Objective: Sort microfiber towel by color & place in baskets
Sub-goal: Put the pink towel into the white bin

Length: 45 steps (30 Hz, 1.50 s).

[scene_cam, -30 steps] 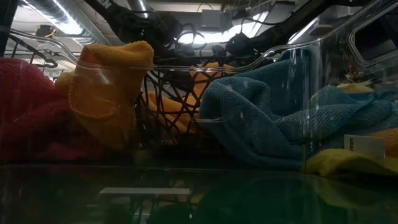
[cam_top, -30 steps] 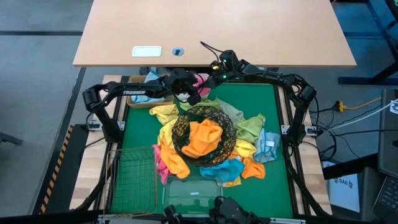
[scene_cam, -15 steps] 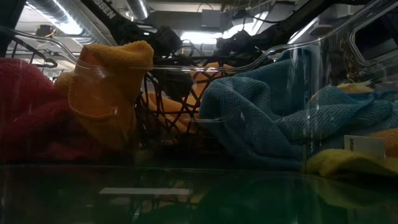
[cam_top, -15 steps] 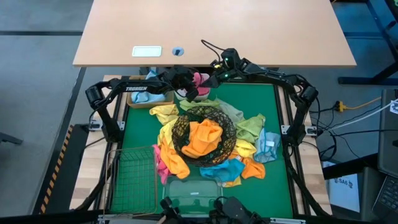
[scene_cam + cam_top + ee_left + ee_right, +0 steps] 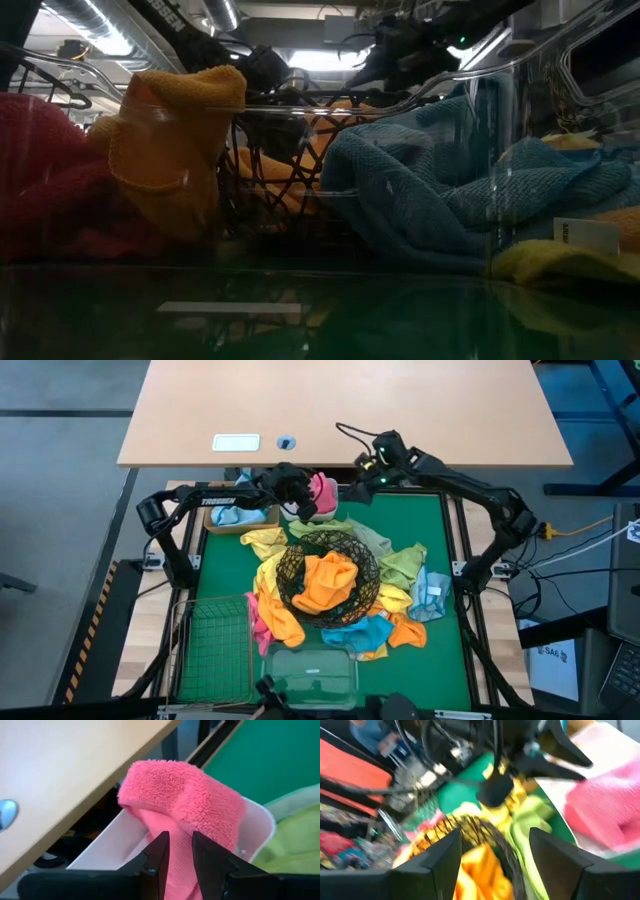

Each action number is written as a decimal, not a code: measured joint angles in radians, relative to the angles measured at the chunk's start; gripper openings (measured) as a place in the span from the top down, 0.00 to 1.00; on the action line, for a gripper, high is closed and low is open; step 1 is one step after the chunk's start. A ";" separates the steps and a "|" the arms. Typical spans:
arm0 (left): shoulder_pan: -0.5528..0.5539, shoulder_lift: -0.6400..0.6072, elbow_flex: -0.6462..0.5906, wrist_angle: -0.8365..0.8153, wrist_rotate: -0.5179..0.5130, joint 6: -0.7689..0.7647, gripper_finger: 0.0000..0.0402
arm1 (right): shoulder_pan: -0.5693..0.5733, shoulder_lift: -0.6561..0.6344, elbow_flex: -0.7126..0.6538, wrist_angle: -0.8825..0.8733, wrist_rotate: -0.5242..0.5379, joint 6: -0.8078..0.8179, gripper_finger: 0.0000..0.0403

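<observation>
while pinched, pink towel [image 5: 185,805] between left jaws

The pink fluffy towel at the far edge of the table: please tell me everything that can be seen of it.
The pink fluffy microfiber towel is crumpled into a rounded fold and hangs into the white plastic tub, lying over its rim. It sits at the far edge of the green mat, just in front of the wooden desk. The left gripper has its dark fingers closed narrowly on the towel's lower part. The right gripper hovers open nearby.
</observation>
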 joint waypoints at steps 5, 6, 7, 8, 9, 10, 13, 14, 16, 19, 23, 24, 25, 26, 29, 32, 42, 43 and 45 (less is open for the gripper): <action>-0.015 -0.019 0.000 -0.010 0.026 0.001 0.81 | 0.001 -0.078 0.000 -0.221 0.137 -0.148 0.42; -0.022 -0.026 0.000 -0.010 0.026 0.001 0.81 | 0.001 -0.092 0.000 -0.260 0.164 -0.168 0.42; -0.028 -0.036 0.000 -0.007 0.026 0.002 0.81 | 0.001 -0.105 0.000 -0.298 0.189 -0.185 0.42; -0.032 -0.048 0.000 -0.014 0.026 0.002 0.81 | 0.001 -0.117 0.000 -0.333 0.209 -0.204 0.42; -0.036 -0.061 0.000 -0.018 0.024 0.002 0.81 | 0.003 -0.128 0.000 -0.365 0.225 -0.221 0.42; -0.042 -0.072 0.000 -0.016 0.024 0.002 0.81 | 0.012 -0.138 0.000 -0.389 0.241 -0.231 0.42; -0.054 -0.111 0.000 -0.019 0.024 0.002 0.81 | 0.038 -0.159 0.000 -0.452 0.291 -0.254 0.42; -0.059 -0.123 0.000 -0.020 0.024 0.002 0.81 | 0.052 -0.165 0.000 -0.463 0.305 -0.255 0.42; -0.069 -0.146 0.000 -0.027 0.024 0.002 0.81 | 0.085 -0.173 0.000 -0.481 0.331 -0.256 0.42; -0.080 -0.167 0.000 0.000 0.024 0.010 0.81 | 0.143 -0.180 0.000 -0.481 0.376 -0.256 0.42; -0.073 -0.160 0.000 0.148 0.023 0.005 0.81 | 0.212 -0.181 0.000 -0.481 0.445 -0.256 0.42; -0.071 -0.153 0.000 0.195 0.022 0.004 0.81 | 0.226 -0.181 0.000 -0.481 0.463 -0.256 0.42; -0.068 -0.147 0.000 0.225 0.021 0.004 0.81 | 0.241 -0.181 0.000 -0.480 0.480 -0.256 0.42; -0.064 -0.140 0.000 0.250 0.022 0.004 0.81 | 0.259 -0.181 0.000 -0.480 0.496 -0.256 0.42; -0.057 -0.108 0.000 0.312 0.024 0.004 0.81 | 0.300 -0.181 0.000 -0.480 0.526 -0.253 0.42; -0.045 -0.063 0.000 0.326 0.023 -0.006 0.81 | 0.334 -0.181 0.000 -0.480 0.526 -0.253 0.42; 0.007 0.085 0.000 0.280 0.066 -0.107 0.81 | 0.414 -0.181 0.000 -0.479 0.529 -0.251 0.42; 0.014 0.089 0.000 0.257 0.102 -0.129 0.81 | 0.418 -0.181 0.000 -0.479 0.529 -0.251 0.42; 0.027 0.090 0.000 0.222 0.168 -0.171 0.81 | 0.427 -0.181 0.000 -0.479 0.529 -0.251 0.42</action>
